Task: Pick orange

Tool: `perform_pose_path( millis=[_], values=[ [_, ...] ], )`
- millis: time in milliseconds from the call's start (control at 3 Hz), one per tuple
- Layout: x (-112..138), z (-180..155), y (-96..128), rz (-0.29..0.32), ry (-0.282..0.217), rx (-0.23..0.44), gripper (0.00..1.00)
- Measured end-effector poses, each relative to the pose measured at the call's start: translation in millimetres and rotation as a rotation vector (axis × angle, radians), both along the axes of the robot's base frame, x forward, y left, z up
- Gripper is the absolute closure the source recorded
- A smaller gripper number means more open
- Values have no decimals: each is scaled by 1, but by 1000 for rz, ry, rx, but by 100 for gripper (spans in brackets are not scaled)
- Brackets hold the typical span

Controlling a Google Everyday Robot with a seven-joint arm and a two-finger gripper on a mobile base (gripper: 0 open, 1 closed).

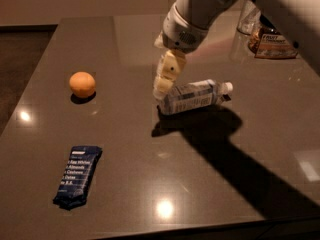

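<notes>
Table (125, 149): dark grey top, glossy, fills most of view. Wall (75, 1): plain beige, behind far edge. Baseboard (27, 28): dark strip at wall foot. Floor (20, 59): dark brown, left of table. Light spots (165, 208): bright reflections on top. Shadow (235, 154): broad, runs to lower right. Gripper (161, 93): above table centre.

The cream-coloured gripper (161, 91) hangs over a glossy dark grey table (225, 179), beside a clear, white-labelled plastic bottle (192, 97); the small round fruit (82, 84) is matte orange, the flat snack bar (78, 175) navy with white lettering.
</notes>
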State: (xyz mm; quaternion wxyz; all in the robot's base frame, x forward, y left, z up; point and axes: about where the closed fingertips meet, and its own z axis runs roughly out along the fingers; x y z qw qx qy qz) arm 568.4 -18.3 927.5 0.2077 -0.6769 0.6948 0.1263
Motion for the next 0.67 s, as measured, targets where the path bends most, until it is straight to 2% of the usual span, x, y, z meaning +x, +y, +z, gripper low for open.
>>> perform_pose_path(
  millis=[333, 667],
  values=[
    [33, -8, 45, -22, 3, 41, 0],
    [54, -14, 89, -30, 7, 67, 0]
  ],
)
